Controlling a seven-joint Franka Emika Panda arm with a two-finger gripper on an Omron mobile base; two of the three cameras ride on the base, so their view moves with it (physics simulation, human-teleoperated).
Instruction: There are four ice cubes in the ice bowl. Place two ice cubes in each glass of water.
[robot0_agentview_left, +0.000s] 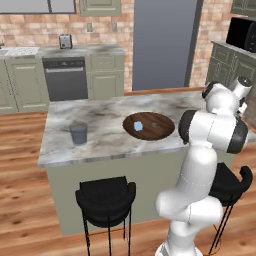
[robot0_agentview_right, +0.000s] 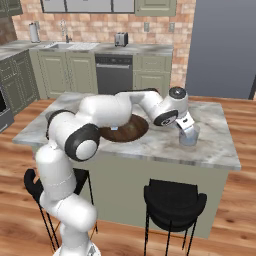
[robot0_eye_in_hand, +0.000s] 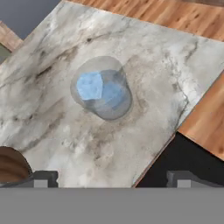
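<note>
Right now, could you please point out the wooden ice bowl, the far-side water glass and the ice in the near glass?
dark-brown wooden ice bowl (robot0_agentview_left: 162, 129): left base view, bare inner surface.
grey-blue water glass (robot0_agentview_left: 78, 133): left base view, side wall.
pale-blue ice cube (robot0_eye_in_hand: 90, 85): hand view, top face.

A marble-topped island (robot0_agentview_left: 100, 145) carries a dark wooden bowl (robot0_agentview_left: 149, 125) near its centre, one glass (robot0_agentview_left: 78, 133) standing at the bowl's nine o'clock in the left base view, and a second glass (robot0_agentview_right: 189, 135) well apart at its three o'clock in the right base view.
</note>
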